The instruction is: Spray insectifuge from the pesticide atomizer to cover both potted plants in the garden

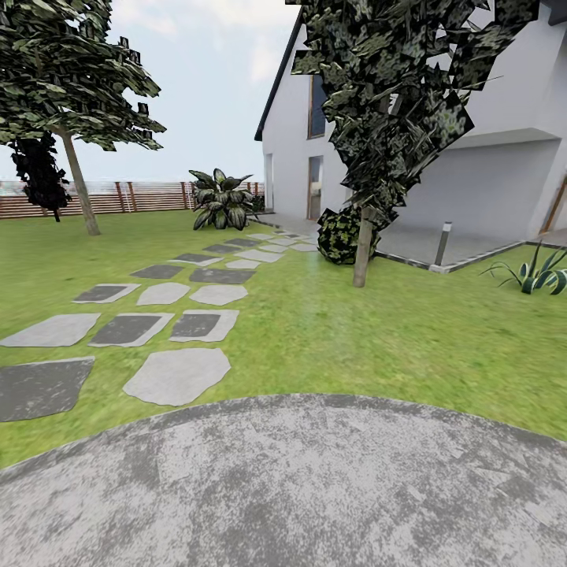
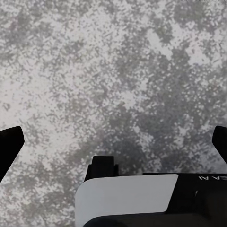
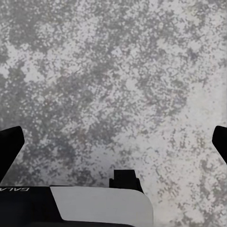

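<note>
**Grey patio underfoot, garden ahead**

The round grey patio (image 1: pixel 299 488) is closest, spreading wide across the near ground in the head view. Past it lies the big green lawn (image 1: pixel 378 331) of the garden. A white house (image 1: pixel 488 157) stands on the right. A tall dark tree (image 1: pixel 394 102) grows in front of it, with a round bush (image 1: pixel 340 235) at its foot. Another tree (image 1: pixel 67 71) stands on the left, before a brown wooden fence (image 1: pixel 134 197). Flat stepping stones (image 1: pixel 177 376) lead away over the grass to a leafy plant (image 1: pixel 220 198). A striped spiky clump (image 1: pixel 539 274) sits at the right, near a thin grey lamp post (image 1: pixel 443 242).

Both wrist views look down at the speckled patio stone. The left gripper (image 2: pixel 113 142) has its black fingertips (image 2: pixel 10 144) spread far apart, holding nothing. The right gripper (image 3: pixel 113 142) is spread wide too, its fingertips (image 3: pixel 10 142) holding nothing.
</note>
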